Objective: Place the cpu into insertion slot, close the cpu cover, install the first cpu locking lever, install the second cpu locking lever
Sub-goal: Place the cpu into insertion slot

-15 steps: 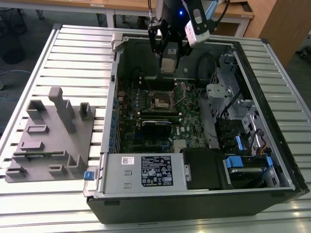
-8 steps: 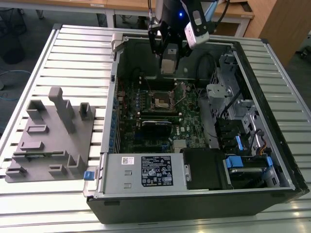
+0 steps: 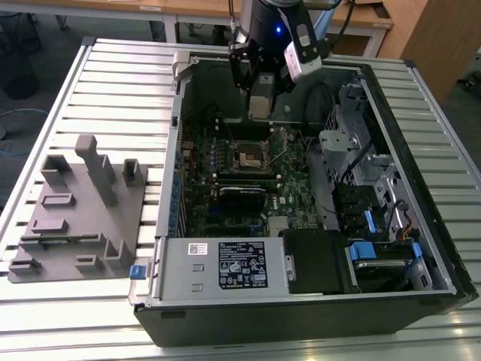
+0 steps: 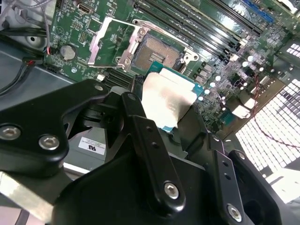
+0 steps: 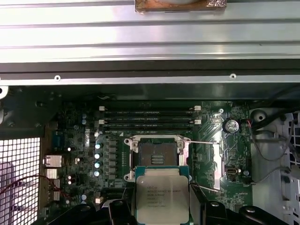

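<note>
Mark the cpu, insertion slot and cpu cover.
cpu (image 5: 161, 194): first wrist view, middle of its silver face.
insertion slot (image 5: 157, 153): first wrist view, its dark centre.
cpu cover (image 4: 100, 40): second wrist view, silver side bar.

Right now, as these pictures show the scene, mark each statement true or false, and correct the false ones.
1. The gripper grips the cpu. True.
2. The cpu sits in the insertion slot. False: the slot is empty and the cpu is held clear of it.
3. The cpu cover is shut over the slot. False: it is swung open beside the slot.
4. The computer case lies open on a slatted table. True.
</note>
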Tool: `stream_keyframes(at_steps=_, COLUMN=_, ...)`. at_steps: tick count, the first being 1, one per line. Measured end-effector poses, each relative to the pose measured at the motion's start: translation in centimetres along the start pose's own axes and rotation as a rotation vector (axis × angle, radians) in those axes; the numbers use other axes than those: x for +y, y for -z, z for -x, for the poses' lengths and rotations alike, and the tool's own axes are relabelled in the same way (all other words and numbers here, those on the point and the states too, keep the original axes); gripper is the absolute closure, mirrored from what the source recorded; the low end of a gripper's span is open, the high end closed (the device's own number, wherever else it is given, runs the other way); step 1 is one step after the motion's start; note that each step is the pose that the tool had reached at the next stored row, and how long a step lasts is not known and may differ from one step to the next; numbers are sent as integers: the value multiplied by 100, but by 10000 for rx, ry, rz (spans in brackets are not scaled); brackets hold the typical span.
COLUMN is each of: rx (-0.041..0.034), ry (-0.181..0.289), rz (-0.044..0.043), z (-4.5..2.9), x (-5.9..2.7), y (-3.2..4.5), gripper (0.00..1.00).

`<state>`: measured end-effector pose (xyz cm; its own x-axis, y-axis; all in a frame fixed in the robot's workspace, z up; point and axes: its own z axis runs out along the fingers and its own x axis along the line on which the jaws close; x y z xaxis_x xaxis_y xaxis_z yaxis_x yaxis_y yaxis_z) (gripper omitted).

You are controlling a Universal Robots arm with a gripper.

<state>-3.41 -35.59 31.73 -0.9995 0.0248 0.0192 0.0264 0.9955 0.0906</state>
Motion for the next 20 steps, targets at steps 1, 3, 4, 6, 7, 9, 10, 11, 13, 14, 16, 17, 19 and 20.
stream_keyframes(at_steps=1, rx=0, ry=1, rz=0, z=0, x=-1, y=-11, gripper=46)
stream_keyframes(at_steps=3, rx=0, ry=1, rz=0, z=0, x=-2, y=-27, gripper=46)
stream_keyframes(at_steps=4, rx=1, ry=0, rz=-2, z=0, x=-3, y=-28, gripper=46)
stream_keyframes(at_steps=6, rx=1, ry=1, rz=-1, z=0, x=-3, y=-30, gripper=46)
stream_keyframes(at_steps=7, rx=1, ry=1, rz=0, z=0, x=-3, y=-30, gripper=46)
stream_keyframes(at_steps=9, rx=1, ry=0, rz=0, z=0, x=-3, y=-30, gripper=46)
stream_keyframes(at_steps=10, rx=1, ry=1, rz=0, z=0, x=-3, y=-31, gripper=46)
stream_keyframes(at_steps=11, rx=0, ry=1, rz=0, z=0, x=-3, y=-31, gripper=46)
stream_keyframes(at_steps=13, rx=0, ry=0, rz=0, z=0, x=-3, y=-32, gripper=46)
stream_keyframes(at_steps=14, rx=0, ry=1, rz=1, z=0, x=-3, y=-33, gripper=46)
stream_keyframes(at_steps=16, rx=-1, ry=1, rz=3, z=0, x=-3, y=-39, gripper=46)
stream_keyframes(at_steps=17, rx=-1, ry=1, rz=3, z=0, x=-4, y=-46, gripper=46)
stream_keyframes(at_steps=19, rx=0, ry=1, rz=0, z=1, x=-6, y=-65, gripper=46)
stream_keyframes(at_steps=20, rx=0, ry=1, rz=0, z=1, x=-7, y=-76, gripper=46)
